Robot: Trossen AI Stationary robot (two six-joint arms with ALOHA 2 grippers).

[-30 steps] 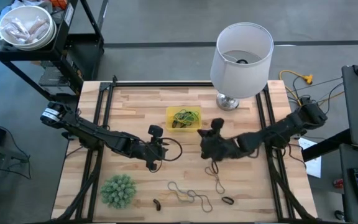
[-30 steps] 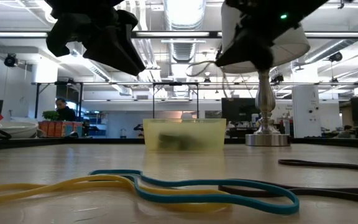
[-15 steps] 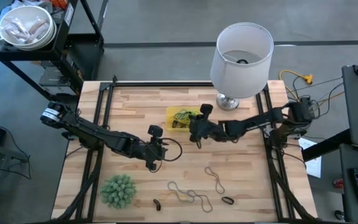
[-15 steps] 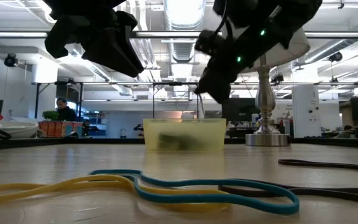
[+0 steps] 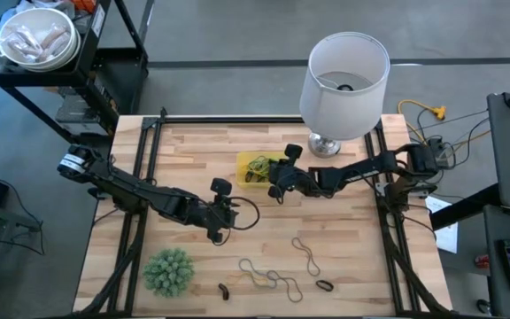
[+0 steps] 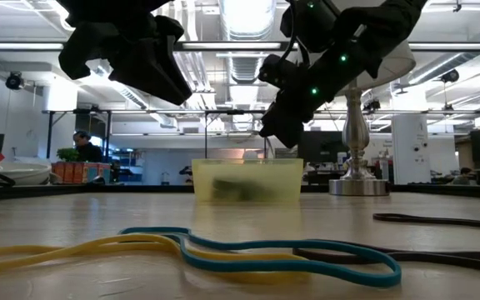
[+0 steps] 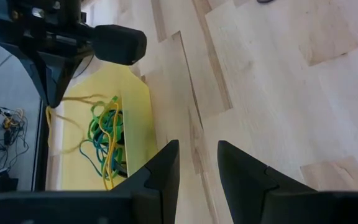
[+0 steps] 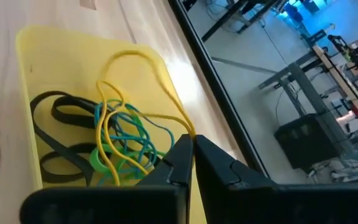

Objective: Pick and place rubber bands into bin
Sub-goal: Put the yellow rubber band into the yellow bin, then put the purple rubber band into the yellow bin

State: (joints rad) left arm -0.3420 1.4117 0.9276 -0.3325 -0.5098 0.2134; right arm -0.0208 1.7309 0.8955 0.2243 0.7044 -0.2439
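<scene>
The right gripper (image 5: 275, 184) hangs above the bin's (image 5: 245, 175) right edge, upper centre of the overhead frame, fingers (image 8: 185, 158) pressed together; whether they pinch a band I cannot tell. A tangle of bands (image 8: 114, 146) lies in the bin. The left gripper (image 5: 223, 218) hovers lower left of it, fingers (image 7: 163, 171) apart, empty. Loose bands (image 5: 268, 278) lie along the table's (image 5: 193, 146) bottom edge, right of a green plant (image 5: 167, 270).

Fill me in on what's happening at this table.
Two robot arms are clearing rubber bands off a wooden table into a small yellow bin. The right end effector hangs over the bin's edge, shut. The left end effector hovers mid-table with its fingers apart. Several loose bands are not yet collected, lying near the front beside a green plant.
</scene>
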